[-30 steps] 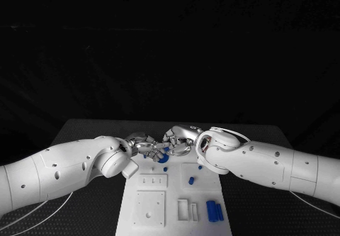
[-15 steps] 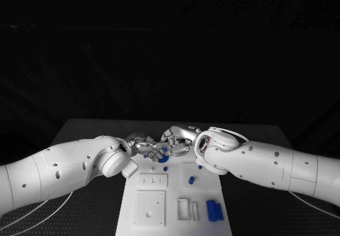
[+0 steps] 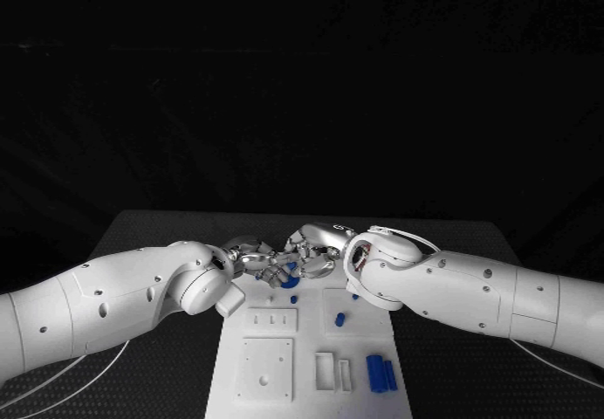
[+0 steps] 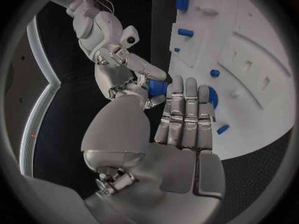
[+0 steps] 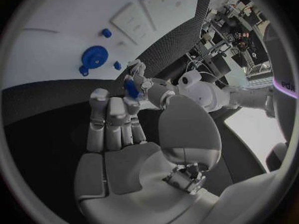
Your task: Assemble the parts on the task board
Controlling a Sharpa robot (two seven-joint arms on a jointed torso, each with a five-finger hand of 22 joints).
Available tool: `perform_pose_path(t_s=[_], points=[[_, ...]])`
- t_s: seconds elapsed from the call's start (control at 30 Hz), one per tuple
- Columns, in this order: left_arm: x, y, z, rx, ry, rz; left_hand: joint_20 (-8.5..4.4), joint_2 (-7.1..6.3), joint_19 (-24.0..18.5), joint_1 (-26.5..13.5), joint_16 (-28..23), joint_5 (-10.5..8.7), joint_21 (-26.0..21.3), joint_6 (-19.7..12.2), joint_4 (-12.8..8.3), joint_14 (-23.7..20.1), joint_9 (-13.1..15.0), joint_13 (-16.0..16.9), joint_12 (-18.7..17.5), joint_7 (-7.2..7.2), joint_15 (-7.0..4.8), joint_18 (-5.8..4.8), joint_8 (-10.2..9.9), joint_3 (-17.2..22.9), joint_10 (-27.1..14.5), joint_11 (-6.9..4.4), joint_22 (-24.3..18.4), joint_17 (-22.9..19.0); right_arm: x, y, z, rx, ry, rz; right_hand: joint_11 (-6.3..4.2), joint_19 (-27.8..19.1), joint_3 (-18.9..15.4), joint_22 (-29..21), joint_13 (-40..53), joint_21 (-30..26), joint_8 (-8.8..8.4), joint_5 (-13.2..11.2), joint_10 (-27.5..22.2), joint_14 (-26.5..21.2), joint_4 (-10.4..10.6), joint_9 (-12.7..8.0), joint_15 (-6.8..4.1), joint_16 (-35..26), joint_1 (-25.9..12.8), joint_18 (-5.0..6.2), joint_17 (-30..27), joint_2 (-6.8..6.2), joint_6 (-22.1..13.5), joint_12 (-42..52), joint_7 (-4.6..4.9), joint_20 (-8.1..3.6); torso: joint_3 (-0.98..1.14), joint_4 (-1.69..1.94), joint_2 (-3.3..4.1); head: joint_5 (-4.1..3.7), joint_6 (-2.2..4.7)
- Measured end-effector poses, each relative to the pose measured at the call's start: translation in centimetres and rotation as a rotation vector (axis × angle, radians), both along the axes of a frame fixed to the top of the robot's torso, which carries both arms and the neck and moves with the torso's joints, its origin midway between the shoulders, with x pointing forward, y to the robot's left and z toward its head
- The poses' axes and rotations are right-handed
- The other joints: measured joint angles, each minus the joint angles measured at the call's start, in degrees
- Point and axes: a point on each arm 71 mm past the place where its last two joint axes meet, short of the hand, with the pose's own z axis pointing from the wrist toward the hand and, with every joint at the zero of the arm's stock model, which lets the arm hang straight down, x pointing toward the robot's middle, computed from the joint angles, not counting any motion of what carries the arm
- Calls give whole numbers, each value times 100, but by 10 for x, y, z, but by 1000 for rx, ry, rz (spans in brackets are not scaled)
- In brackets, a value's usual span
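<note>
Head view: the left hand and right hand meet above the far end of the task board on the table, a small blue part between their fingers. A blue gear lies just below.

Left wrist view: the right hand pinches the part; the left hand's fingers lie extended beside it.

Right wrist view: both hands' fingertips touch the part.

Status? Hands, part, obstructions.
Left hand's fingers lie extended beside the right hand, which pinches one small blue part above the task board's far end. Blue gear lies below them. Nothing seen in the way.
</note>
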Motion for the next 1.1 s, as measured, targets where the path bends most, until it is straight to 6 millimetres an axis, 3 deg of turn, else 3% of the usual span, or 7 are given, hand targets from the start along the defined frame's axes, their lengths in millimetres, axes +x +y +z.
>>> perform_pose_path(t_s=[0.17, 0.37, 0.5, 0.57, 0.7, 0.83, 1.1], points=[[-1, 0, 0, -3, 4, 2, 0, 124, 0, 396, 30, 7, 0, 13, -65, 0, 27, 20, 9, -13, 0, -1, -1, -66, 0, 0, 0, -20, 0, 0, 0, 2, 0, 2, -1, 0, -1, 0, 0, 0, 0, 0, 1, 0, 0, -4, 2, 0, 0, 0, 0, 0, 0, 0, 0, 0, 0, 4, 1, -2, -14], [-1, 2, 0, -12, 11, 6, -22, 309, -22, 856, 39, 330, 0, 13, -147, 0, 36, 43, 27, -13, 0, -42, -68, -196, -18, -18, -1, -50, 0, 0, -1, 2, 2, 5, -2, 0, 15, 0, 0, 0, -1, 0, 2, 21, -16, -13, -3, 0, 0, 1, -1, 0, 0, 0, 0, 0, 1, 0, 2, -2, -19], [-1, 2, 0, -19, 16, 8, -22, 414, -22, 1119, 39, 380, 0, 12, -228, 0, 79, 50, 27, -12, 0, -43, -123, -179, -21, -20, -1, -69, 0, -1, -2, 1, 3, 4, -10, 0, 15, 0, 0, 0, -3, 0, 10, 22, -17, -16, -2, 0, 1, 0, -1, 0, 0, 0, 0, 0, 1, -1, 2, 0, -24], [-1, 2, 0, -21, 18, 7, -22, 410, -22, 1229, 39, 277, 0, 10, -229, 0, 60, 50, 27, -11, 0, -43, -163, -79, -21, -21, -1, -79, 0, -1, -2, 1, 4, 3, -10, 0, 15, 0, 0, 0, -4, -1, 10, 22, -17, -16, -2, 0, 1, 1, -1, -1, 0, 0, 0, 0, 2, -1, 2, 0, -28], [-2, 2, 0, -24, 21, 7, -1, 427, -43, 1347, 39, 265, -24, -14, -237, 0, 12, 50, 27, 12, 0, -44, -163, 32, -42, -2, -1, -91, 0, -1, -3, 1, 5, 3, -10, 0, 15, 0, 0, 0, -7, -1, 10, 22, -17, -11, -2, 0, 0, 1, -1, 0, 0, 0, 0, 0, 2, -1, 2, -1, -29], [-2, 2, 0, -26, 25, 9, -1, 456, -42, 1453, 62, 265, -24, -22, -339, 0, -336, 49, 26, 20, 0, -45, -162, 135, -43, -2, -2, -98, 0, -1, -3, 1, 5, 2, -10, 0, 14, 0, 0, -1, -9, -1, 10, 7, -18, -5, -15, 0, -11, 4, -2, 11, 1, 0, 0, 1, 2, -3, 2, -4, -34], [-2, 3, -1, -28, 28, 11, -1, 456, -42, 1453, 62, 253, -24, -22, -355, 0, -337, 49, 26, 20, 0, -45, -168, 182, -43, -2, -2, -98, 0, -1, -4, 2, 6, 2, -11, 0, 14, -1, 0, -1, -19, -1, 11, 7, -18, -7, -14, 0, -25, 4, -2, 25, 1, 0, -1, 1, 1, -4, 2, -12, -32]])
